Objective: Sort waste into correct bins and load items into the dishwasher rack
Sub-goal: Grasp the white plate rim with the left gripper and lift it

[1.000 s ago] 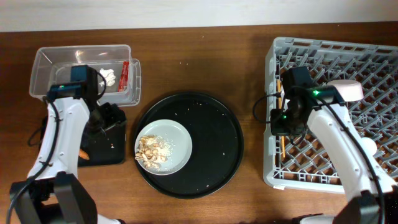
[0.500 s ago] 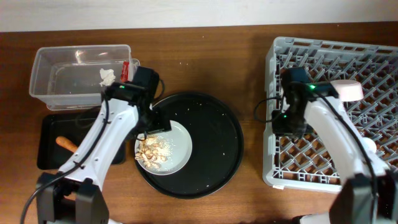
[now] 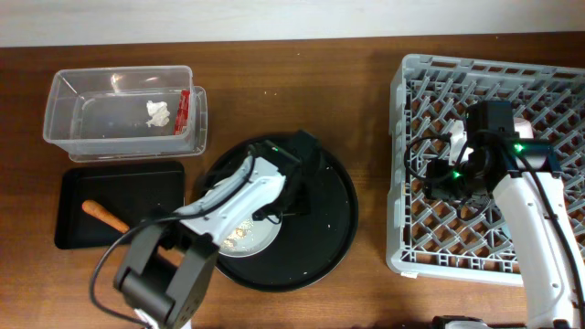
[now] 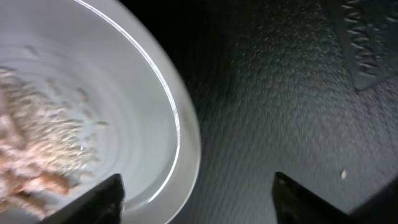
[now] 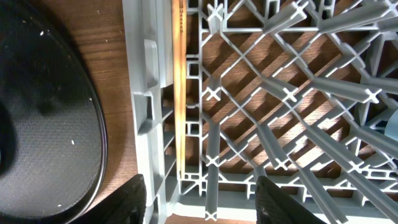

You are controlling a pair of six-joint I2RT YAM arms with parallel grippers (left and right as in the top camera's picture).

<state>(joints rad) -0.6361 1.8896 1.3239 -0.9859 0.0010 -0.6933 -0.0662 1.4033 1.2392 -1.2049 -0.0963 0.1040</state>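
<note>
The pale grey-blue plate (image 3: 265,239) with beige food scraps (image 3: 233,236) lies on the round black tray (image 3: 329,210). My left gripper (image 3: 281,208) is low over its right side. In the left wrist view, the left gripper (image 4: 199,199) is open. The plate's (image 4: 137,93) rim runs between its fingers, with the scraps (image 4: 37,143) at the left. My right gripper (image 3: 439,183) hangs open over the left part of the dishwasher rack (image 3: 402,219), holding nothing. The clear tub (image 3: 101,119) holds a white tissue (image 3: 158,113) and a red wrapper (image 3: 183,111). An orange piece (image 3: 102,216) lies in the black rectangular tray (image 3: 146,196).
A thin wooden chopstick (image 5: 180,93) lies inside the rack along its left wall (image 5: 146,106), ahead of the right gripper (image 5: 202,199). The round tray's edge (image 5: 56,124) is just left of the rack. Both arms cover parts of the tray and rack from above.
My left arm has swung right from the black rectangular tray to the plate. My right gripper has opened and shifted right across the rack, away from the chopstick by the wall.
</note>
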